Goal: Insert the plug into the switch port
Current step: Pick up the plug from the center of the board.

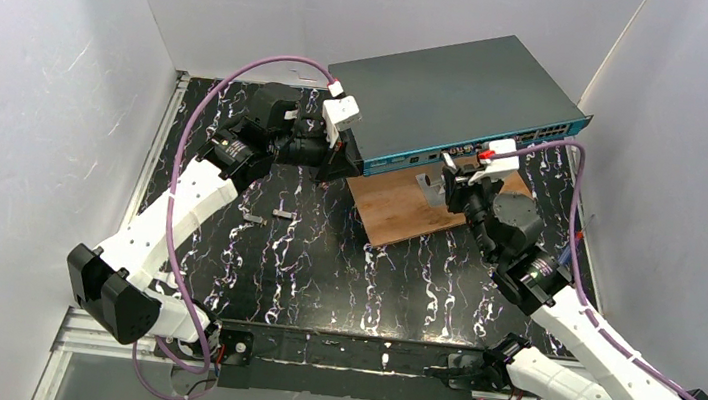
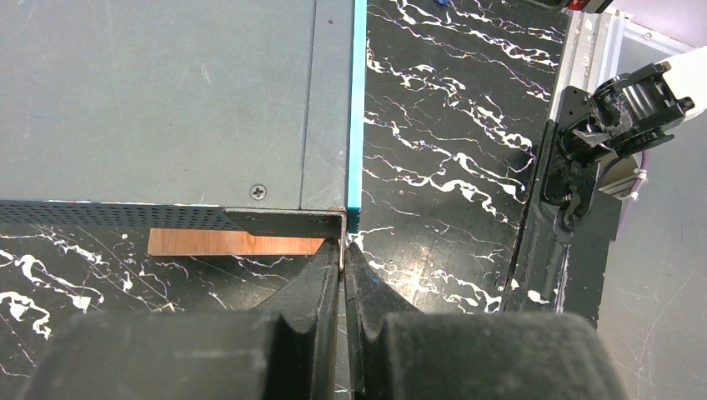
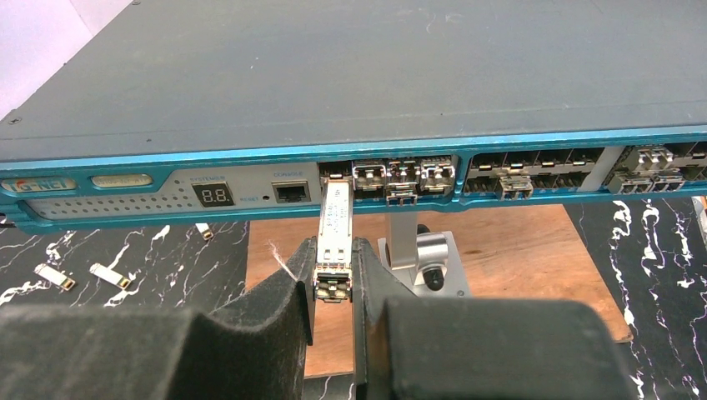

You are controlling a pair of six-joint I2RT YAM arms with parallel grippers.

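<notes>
**Switch** (image 1: 453, 91): far centre, raised over a wooden board (image 1: 399, 210). Your left gripper (image 2: 343, 254) is pinched shut on the bracket (image 2: 283, 222) at its near left corner, apparently to brace it against the push. Your right gripper (image 3: 333, 268) clamps the plug (image 3: 335, 212), nose at a port (image 3: 334, 169). You cannot tell how deep it sits.

Even, diffuse light from above fills the white-walled enclosure (image 1: 42, 74); shadows fall soft and short beneath the switch (image 1: 454, 81). The glossy table (image 1: 322, 267) carries mild sheen. In the wrist views, left gripper (image 2: 343, 254) and right gripper (image 3: 333, 258) blur darkly; the plug (image 3: 335, 217) reads sharp.
</notes>
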